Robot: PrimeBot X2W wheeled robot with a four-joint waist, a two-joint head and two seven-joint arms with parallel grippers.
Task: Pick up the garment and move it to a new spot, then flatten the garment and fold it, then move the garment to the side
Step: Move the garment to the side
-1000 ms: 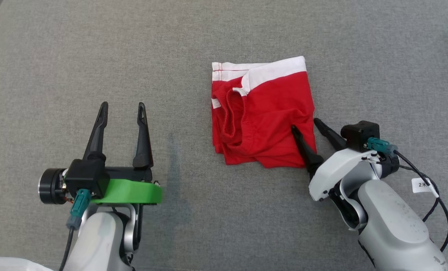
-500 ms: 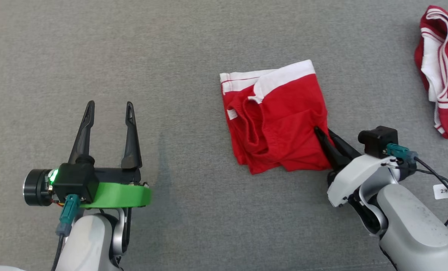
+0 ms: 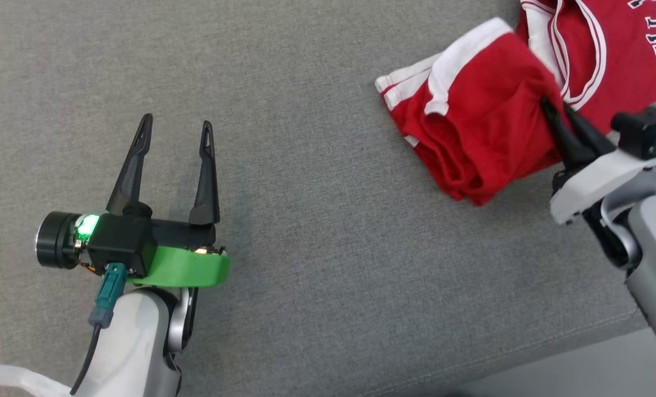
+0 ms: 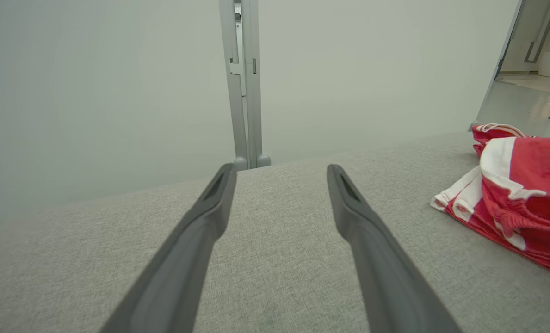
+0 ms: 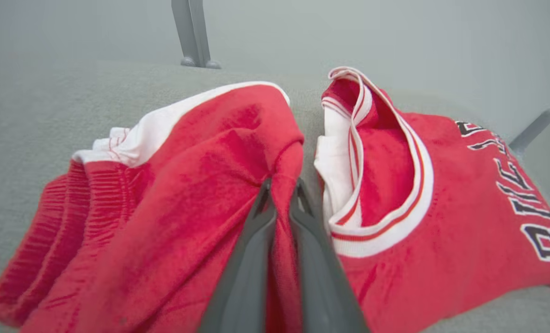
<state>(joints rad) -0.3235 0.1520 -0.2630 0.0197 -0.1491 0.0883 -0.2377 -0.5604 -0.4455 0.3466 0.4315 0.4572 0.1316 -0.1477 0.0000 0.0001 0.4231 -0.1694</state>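
Lying at the upper right of the head view, the garment (image 3: 482, 127) is a folded pair of red shorts with white trim, bunched in layers on the grey fabric surface (image 3: 316, 220). The right gripper (image 3: 556, 107) is clamped on its right edge, with red cloth pinched between the fingers. The left gripper (image 3: 177, 122), at lower left, stands fully spread and holds nothing. Just beside the shorts, a red jersey (image 3: 609, 49) bears dark, white-edged letters — a B leads in the right wrist view; the rest is cut off or unreadable.
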